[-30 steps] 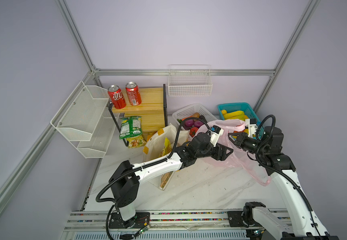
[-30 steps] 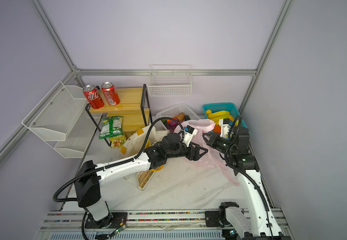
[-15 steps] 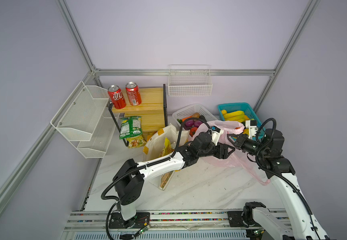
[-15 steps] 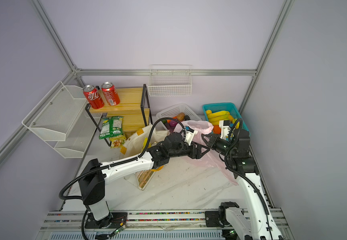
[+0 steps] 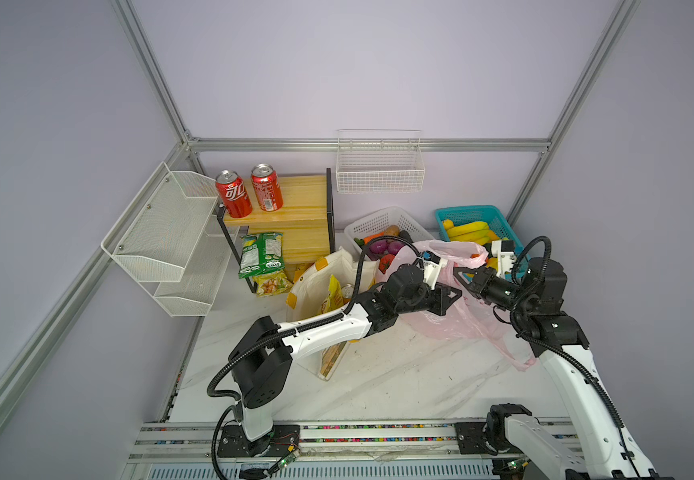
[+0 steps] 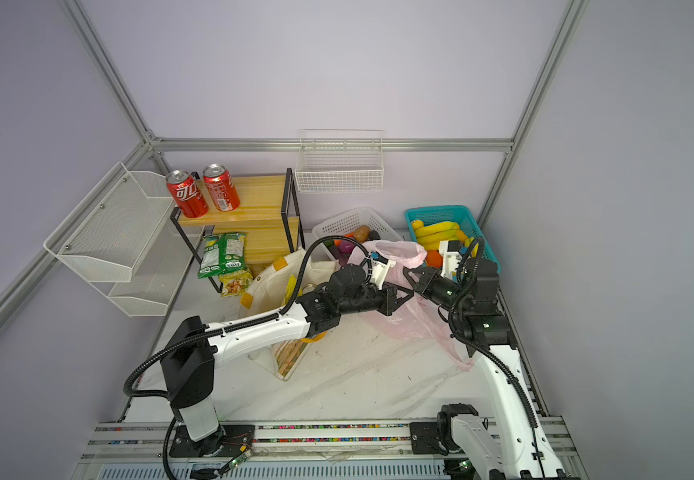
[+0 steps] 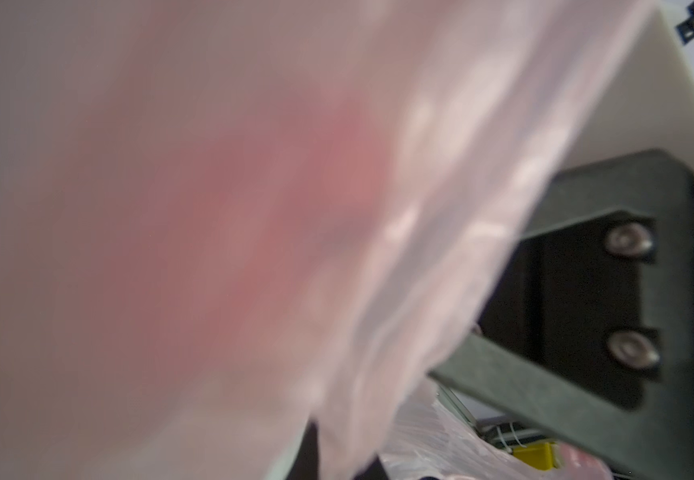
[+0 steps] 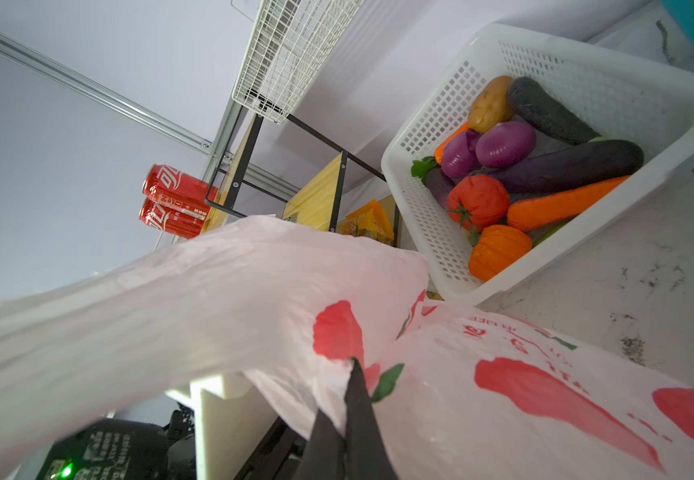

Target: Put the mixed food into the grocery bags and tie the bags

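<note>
The pink plastic bag [image 5: 453,320] [image 6: 413,322] lies at the right of the marble top, its upper film lifted. My left gripper [image 5: 455,293] [image 7: 337,451] reaches across and is shut on that film, which blurs most of the left wrist view. My right gripper [image 5: 459,274] [image 8: 351,370] faces it from the right, shut on the printed pink film [image 8: 440,374]. The cream tote [image 5: 316,286] [image 6: 264,286] stands left of the bag. A yellow crisp packet [image 5: 330,295] and a can top [image 5: 347,289] show inside it.
Behind the bag stand a white basket [image 5: 378,222] of vegetables and a teal basket [image 5: 472,214] of bananas, with an orange round fruit [image 6: 433,257] at its near corner. A wooden shelf [image 5: 299,195] carries red cola cans [image 5: 233,200]; a green crisp packet [image 5: 260,253] leans below. Wire racks hang on the walls.
My left gripper has moved right toward the right gripper and has gone from open to shut on the pink film. The right gripper kept its hold and stayed in place.
</note>
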